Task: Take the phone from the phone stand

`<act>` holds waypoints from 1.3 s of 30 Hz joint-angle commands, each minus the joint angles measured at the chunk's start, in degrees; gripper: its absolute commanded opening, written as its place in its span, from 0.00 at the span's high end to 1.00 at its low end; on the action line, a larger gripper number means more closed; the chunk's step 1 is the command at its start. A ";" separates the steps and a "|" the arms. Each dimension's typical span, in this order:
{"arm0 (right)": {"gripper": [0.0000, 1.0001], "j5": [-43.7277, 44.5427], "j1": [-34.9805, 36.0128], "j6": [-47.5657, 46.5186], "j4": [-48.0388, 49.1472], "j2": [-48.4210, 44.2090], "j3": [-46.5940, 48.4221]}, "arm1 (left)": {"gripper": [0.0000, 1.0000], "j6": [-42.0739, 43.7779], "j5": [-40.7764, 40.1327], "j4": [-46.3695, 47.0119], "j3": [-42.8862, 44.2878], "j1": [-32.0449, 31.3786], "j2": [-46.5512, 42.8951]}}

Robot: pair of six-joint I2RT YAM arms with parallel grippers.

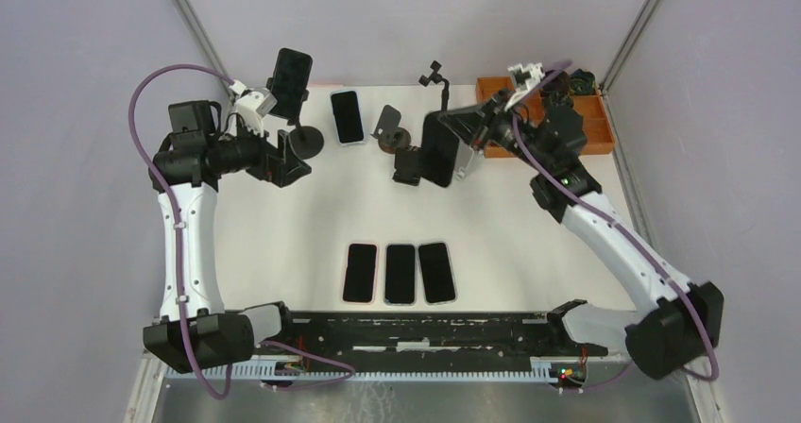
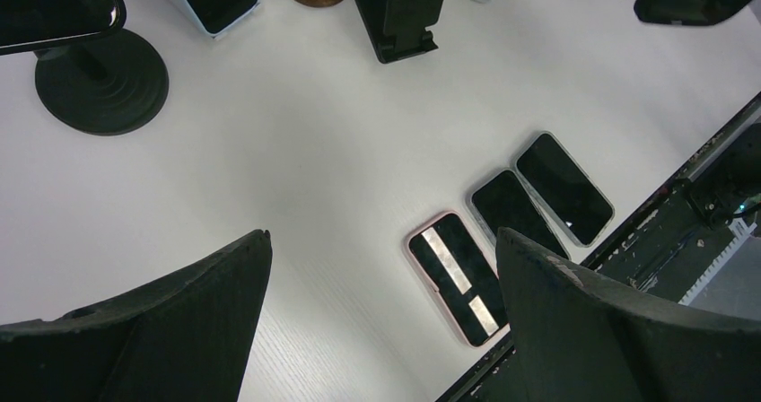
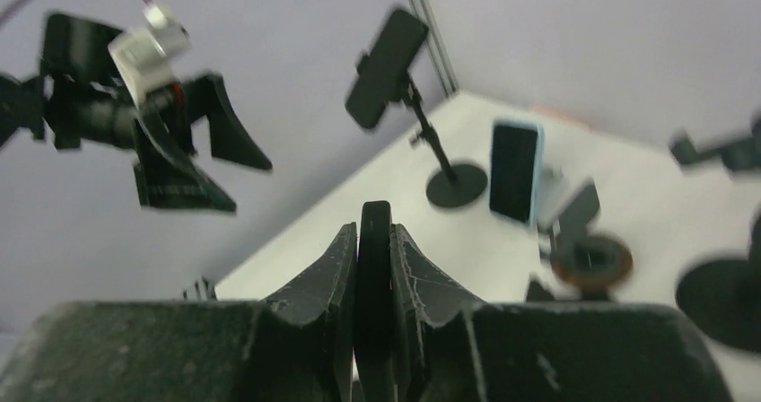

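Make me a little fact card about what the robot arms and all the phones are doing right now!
left end effector: open, holding nothing, above the table
right end effector: shut on the held phone, pinching its edge
held phone: in the air beside the black stand, not resting on it
tall-stand phone: clamped up high, back left
row of three phones: lying flat near the arm bases
blue-edged phone: propped upright at the back
orange tray: back right

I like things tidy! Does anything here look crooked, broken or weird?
Nothing looks broken. One phone sits tilted, pinched edge-on by the right gripper. The pink-cased phone in the front row shows pale stripes on its screen, probably reflected light, not cracks.
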 commanded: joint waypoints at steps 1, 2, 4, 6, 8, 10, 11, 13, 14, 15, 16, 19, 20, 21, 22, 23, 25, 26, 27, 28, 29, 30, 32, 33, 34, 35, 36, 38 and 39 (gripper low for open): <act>1.00 -2.56 -3.42 -1.34 -15.56 -12.50 -12.60 | 0.00 -0.73 1.80 -0.08 0.89 0.23 -1.79; 1.00 -3.09 -4.49 -2.02 -18.89 -14.84 -15.14 | 0.00 -0.75 1.87 -0.04 0.92 0.25 -2.04; 1.00 -4.18 -6.43 -3.03 -24.60 -19.77 -19.14 | 0.00 -0.91 2.20 -0.04 1.04 0.29 -2.44; 1.00 -5.03 -7.65 -4.07 -28.88 -22.90 -22.48 | 0.00 -1.05 2.45 -0.09 1.16 0.26 -2.82; 1.00 -5.62 -8.32 -5.70 -32.96 -24.60 -25.04 | 0.00 -1.27 2.60 -0.08 1.30 0.29 -3.25; 1.00 -6.19 -9.09 -7.12 -36.13 -25.61 -27.38 | 0.00 -1.43 2.88 -0.08 1.29 0.23 -3.42; 1.00 -6.98 -9.50 -7.40 -36.73 -25.96 -28.55 | 0.00 -1.51 2.89 -0.04 1.24 0.24 -3.55; 1.00 -8.06 -9.68 -8.38 -38.32 -25.99 -30.24 | 0.00 -1.54 2.89 -0.02 1.23 0.25 -3.83; 1.00 -8.67 -9.66 -8.83 -38.60 -25.89 -31.36 | 0.00 -1.46 2.91 -0.02 1.20 0.25 -3.97; 1.00 -8.98 -9.65 -8.93 -38.50 -25.72 -32.49 | 0.00 -1.45 2.96 -0.04 1.15 0.26 -4.01; 1.00 -9.22 -9.63 -9.02 -38.30 -25.37 -33.74 | 0.00 -1.41 3.07 -0.04 1.01 0.23 -4.02; 1.00 -10.37 -9.68 -8.97 -36.04 -23.39 -36.90 | 0.00 -1.44 3.16 -0.01 1.01 0.27 -3.87; 1.00 -10.55 -9.71 -8.67 -34.91 -22.62 -37.66 | 0.00 -1.45 3.25 -0.05 1.04 0.31 -3.78; 1.00 -10.84 -9.69 -8.25 -33.70 -21.56 -38.24 | 0.00 -1.45 3.34 -0.04 1.08 0.24 -3.76; 1.00 -11.11 -9.66 -7.69 -32.29 -20.66 -38.92 | 0.00 -1.45 3.28 -0.06 1.08 0.28 -3.82; 1.00 -11.39 -9.70 -7.33 -31.14 -19.53 -39.32 | 0.00 -1.37 3.30 -0.05 1.18 0.23 -3.84; 1.00 -11.64 -9.69 -5.97 -28.53 -17.46 -40.24 | 0.00 -1.27 3.22 -0.07 1.05 0.23 -3.90; 1.00 -11.71 -9.70 -5.11 -26.62 -16.46 -40.86 | 0.00 -1.21 3.18 -0.03 0.88 0.26 -3.88; 1.00 -11.79 -9.74 -4.18 -24.97 -15.68 -41.25 | 0.00 -1.15 3.17 0.00 0.75 0.25 -3.92; 1.00 -11.78 -9.79 -3.47 -23.53 -14.69 -41.81 | 0.00 -1.04 3.11 -0.03 0.57 0.30 -3.94; 1.00 -11.66 -9.80 -2.83 -22.96 -13.68 -42.13 | 0.00 -0.98 3.09 0.04 0.40 0.26 -3.93; 1.00 -11.63 -9.81 -2.37 -20.89 -12.53 -42.33 | 0.00 -0.90 3.07 -0.05 0.25 0.28 -3.93; 1.00 -11.04 -9.92 -1.23 -19.20 -10.56 -42.77 | 0.00 -0.69 3.09 -0.04 -0.04 0.24 -3.84; 1.00 -10.12 -10.09 -0.72 -18.48 -9.88 -43.14 | 0.00 -0.66 3.09 -0.07 -0.04 0.23 -3.84; 1.00 -9.39 -10.29 -0.12 -17.68 -9.52 -43.59 | 0.00 -0.66 3.07 -0.03 -0.05 0.26 -3.76; 1.00 -8.85 -10.83 0.79 -16.52 -9.09 -44.03 | 0.00 -0.75 3.01 0.13 -0.04 0.24 -3.68; 1.00 -8.64 -11.26 1.59 -15.24 -8.50 -44.59 | 0.00 -0.93 3.05 0.39 -0.10 0.23 -3.66; 1.00 -8.54 -12.41 3.17 -13.39 -7.06 -44.93 | 0.00 -1.18 3.32 0.77 -0.10 0.31 -3.53; 1.00 -8.20 -12.83 4.21 -12.22 -6.51 -45.13 | 0.00 -1.31 3.44 1.02 -0.19 0.24 -3.50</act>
